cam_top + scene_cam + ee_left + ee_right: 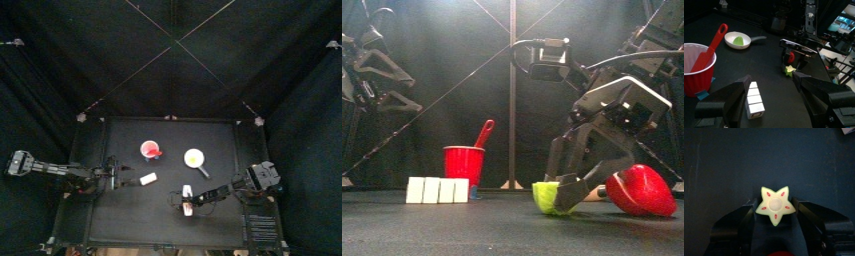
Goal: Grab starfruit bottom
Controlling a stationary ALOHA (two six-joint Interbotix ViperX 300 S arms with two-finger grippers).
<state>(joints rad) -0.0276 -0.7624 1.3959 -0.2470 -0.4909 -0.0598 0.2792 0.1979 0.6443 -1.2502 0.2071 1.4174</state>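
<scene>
1. The starfruit (776, 205) lies flat on the black tabletop (724, 168), its star face turned up at the right wrist camera; five pointed lobes spread all round, so no long axis stands out; in the front view it shows edge-on as a low yellow-green lump (547, 196).
2. It is pale yellowish-white with a greenish rim, a smooth oval patch at the centre and a small red mark on each lobe.
3. It sits at the near right part of the tabletop, just beside a glossy red toy fruit (641, 190), well apart from the pale rectangular block (440, 190) and the red cup (464, 163) holding a red spoon (482, 133).
4. The right gripper (776, 213) reaches down with its jaws spread either side of the starfruit, close against its lobes; whether they press on it I cannot tell.
5. The left gripper (769, 95) hangs off to the left with its jaws released, holding nothing; a white frying pan (739, 40) with green contents stands beyond.
</scene>
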